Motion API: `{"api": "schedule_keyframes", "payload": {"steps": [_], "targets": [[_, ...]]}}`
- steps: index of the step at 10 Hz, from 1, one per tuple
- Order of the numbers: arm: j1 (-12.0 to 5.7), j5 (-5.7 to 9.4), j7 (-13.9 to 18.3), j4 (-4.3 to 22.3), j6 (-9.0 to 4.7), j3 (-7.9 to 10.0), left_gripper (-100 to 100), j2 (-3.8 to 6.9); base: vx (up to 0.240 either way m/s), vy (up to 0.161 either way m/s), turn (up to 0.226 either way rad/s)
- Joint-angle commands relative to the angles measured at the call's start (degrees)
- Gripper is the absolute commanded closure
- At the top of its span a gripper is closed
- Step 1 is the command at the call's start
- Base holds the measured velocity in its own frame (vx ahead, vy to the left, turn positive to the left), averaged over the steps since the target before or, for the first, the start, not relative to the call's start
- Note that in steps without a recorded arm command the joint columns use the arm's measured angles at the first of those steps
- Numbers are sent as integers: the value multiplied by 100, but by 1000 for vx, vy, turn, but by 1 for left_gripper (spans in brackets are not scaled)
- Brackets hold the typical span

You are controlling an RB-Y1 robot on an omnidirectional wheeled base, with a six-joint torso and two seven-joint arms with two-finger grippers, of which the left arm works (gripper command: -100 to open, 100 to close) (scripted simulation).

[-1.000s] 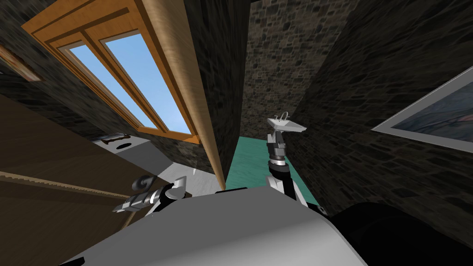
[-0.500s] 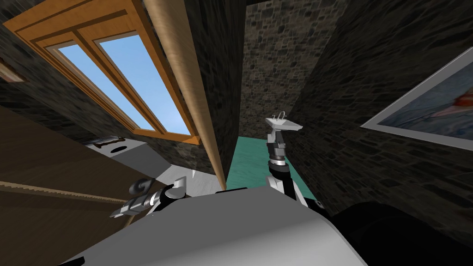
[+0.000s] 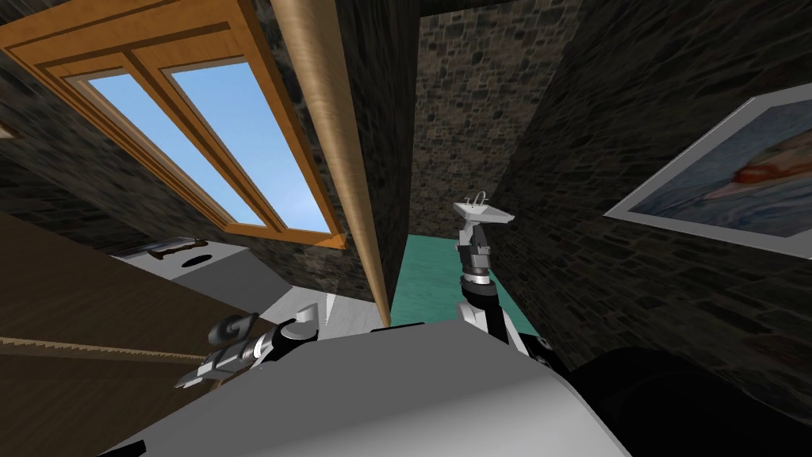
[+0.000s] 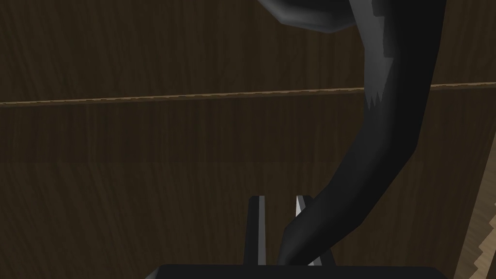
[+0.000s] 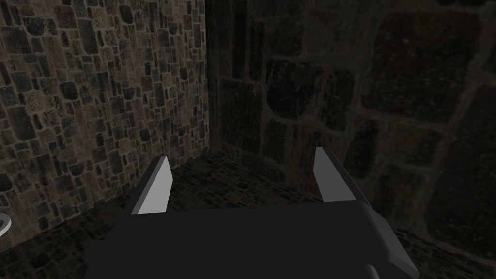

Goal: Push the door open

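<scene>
The dark brown door (image 3: 71, 309) stands swung away at my left, and its face (image 4: 145, 160) lies just beyond my left hand. A dark curved handle (image 3: 230, 327) sticks out of it and sweeps down between the left fingers (image 4: 259, 227). My left gripper (image 3: 190, 379) is against the door at the handle, fingers apart with the handle between them (image 4: 280, 227). The right gripper (image 3: 473, 238) is held forward over the teal floor, open and empty (image 5: 242, 181).
The light wooden door frame post (image 3: 341, 159) rises just right of the opening. A white sink (image 3: 482, 211) stands ahead on the teal floor (image 3: 428, 278), between dark stone walls. A white counter (image 3: 222, 274) lies under the window, and a framed picture (image 3: 714, 190) hangs on the right wall.
The door has swung further away to my left. My left gripper has followed it outward with the handle, and my view has turned a little. The right arm stays put.
</scene>
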Motion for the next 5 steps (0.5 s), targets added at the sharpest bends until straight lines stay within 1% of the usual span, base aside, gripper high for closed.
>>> {"api": "schedule_keyframes", "payload": {"steps": [1,2,3,5], "targets": [[-24,41,-36,-15,-50,64,100,10,-10,32,-76],[-24,41,-36,-15,-50,64,100,10,-8,25,-57],[-24,41,-36,-15,-50,64,100,10,0,0,0],[-24,41,-36,-15,-50,64,100,10,4,18,32]]}}
